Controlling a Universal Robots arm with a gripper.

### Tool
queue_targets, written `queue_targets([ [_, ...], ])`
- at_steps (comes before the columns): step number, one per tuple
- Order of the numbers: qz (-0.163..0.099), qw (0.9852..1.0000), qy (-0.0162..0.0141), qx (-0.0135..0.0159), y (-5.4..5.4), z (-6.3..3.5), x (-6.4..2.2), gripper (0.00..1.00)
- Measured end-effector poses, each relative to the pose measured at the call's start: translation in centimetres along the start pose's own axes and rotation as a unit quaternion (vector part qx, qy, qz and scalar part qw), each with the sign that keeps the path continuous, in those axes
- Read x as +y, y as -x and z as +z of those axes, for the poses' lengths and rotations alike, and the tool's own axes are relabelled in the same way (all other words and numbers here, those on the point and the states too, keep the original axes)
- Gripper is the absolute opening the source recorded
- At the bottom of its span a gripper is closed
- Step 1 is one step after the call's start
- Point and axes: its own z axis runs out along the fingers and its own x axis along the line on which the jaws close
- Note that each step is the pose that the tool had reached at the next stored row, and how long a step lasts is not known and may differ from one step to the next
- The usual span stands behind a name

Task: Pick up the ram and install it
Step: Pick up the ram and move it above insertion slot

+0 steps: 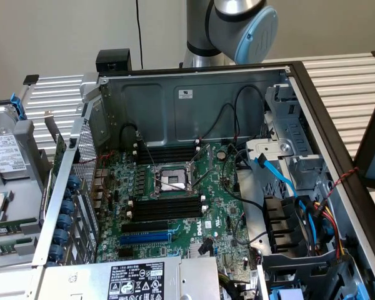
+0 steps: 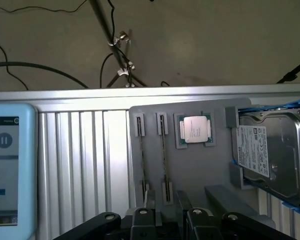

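Claw: the gripper (image 2: 167,206) hangs low over the grey parts holder (image 2: 200,170), its jaws spread apart with nothing held between them. The gap seems lined up with the near end of one stick.
Ram: two green sticks stand on their long edges in clip brackets on the holder, seen edge-on as thin lines. The ram (image 2: 163,150) is the one nearest the claw's gap, just beside the second stick (image 2: 140,150).
Why on edge: I judge the upright pose leaves both flat faces free for the claw to close on.
Neighbours: a processor (image 2: 194,130) sits in its own frame just beside the sticks, with a hard drive (image 2: 270,150) beyond it. A tablet (image 2: 5,165) lies on the ribbed table (image 2: 80,165) on the other side.
Destination: the computer case (image 1: 194,94) lies open. The black memory slots (image 1: 169,209) beside the CPU socket (image 1: 172,180) look empty, so nothing is installed yet.
In the way: black cables (image 1: 228,122) and a blue data cable (image 1: 278,178) drape near the board, and the case walls ring the slots.
Arm: the robot arm (image 1: 237,25) stands behind the case's far wall.
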Motion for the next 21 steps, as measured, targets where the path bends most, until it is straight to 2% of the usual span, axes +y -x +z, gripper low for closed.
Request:
queue_targets([
  [7, 0.000, 1.0000, -0.0001, -0.0003, 0.0, 0.08, 0.00, 0.31],
  [8, 0.000, 1.0000, 0.0000, -0.0022, 0.0, 0.23, 0.00, 0.31],
  [9, 0.000, 1.0000, 0.0001, -0.0027, 0.0, 0.40, 0.00, 0.31],
  [18, 0.000, 1.0000, 0.0001, -0.0027, -0.2, 2.03, 0.02, 0.31],
  [20, 0.000, 1.0000, 0.0002, -0.0027, -0.7, 2.37, -0.01, 0.31],
  [21, 0.000, 1.0000, 0.0001, -0.0027, -1.4, 2.71, -0.05, 0.31],
])
